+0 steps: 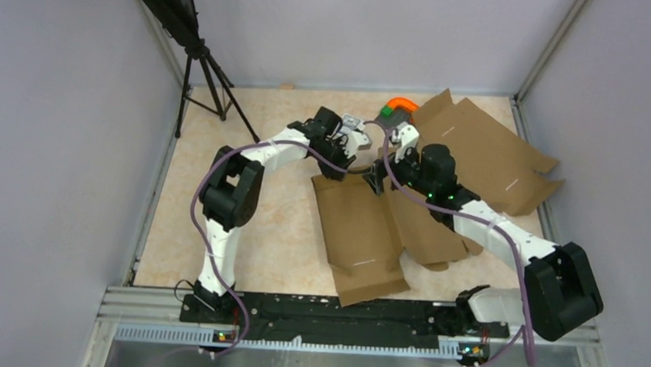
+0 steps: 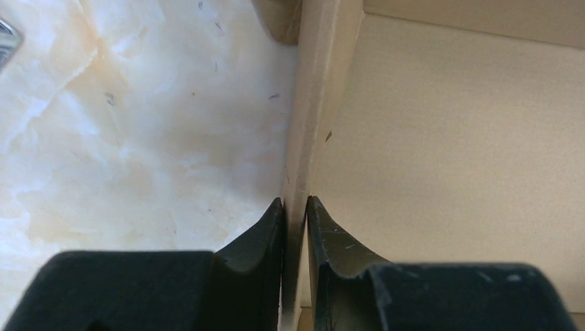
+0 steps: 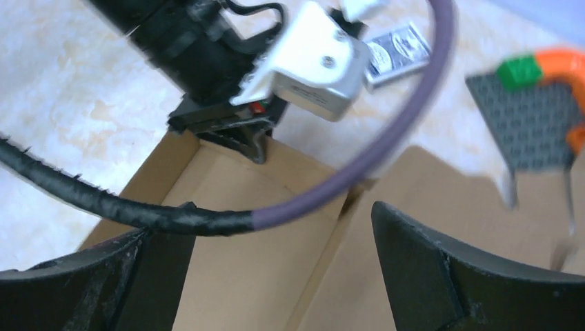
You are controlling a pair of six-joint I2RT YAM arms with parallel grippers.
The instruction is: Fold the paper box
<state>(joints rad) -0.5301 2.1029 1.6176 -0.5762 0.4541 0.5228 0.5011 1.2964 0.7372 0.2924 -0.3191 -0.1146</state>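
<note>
**Q:** Where was the paper box (image 1: 361, 236)?

**A:** Mid-table (image 1: 277, 231), near the arm bases, with some walls raised. In the top view the right arm covered its right portion.

**Q:** Left gripper (image 2: 295, 207) condition?

**A:** Clamped on an upright wall at the box's far left corner. The fingers (image 2: 331, 241) hid the wall's lower edge.

**Q:** Right gripper (image 3: 262, 221)?

**A:** Jaws stood wide apart over the far end of the box. A purple cable (image 3: 324, 196) crossed that view, and the view's right side was blurred.

**Q:** Other items?

**A:** A flat cardboard sheet (image 1: 484, 150) lay far right. A small card pack (image 3: 397, 55) lay beyond the left gripper, partly hidden.
</note>
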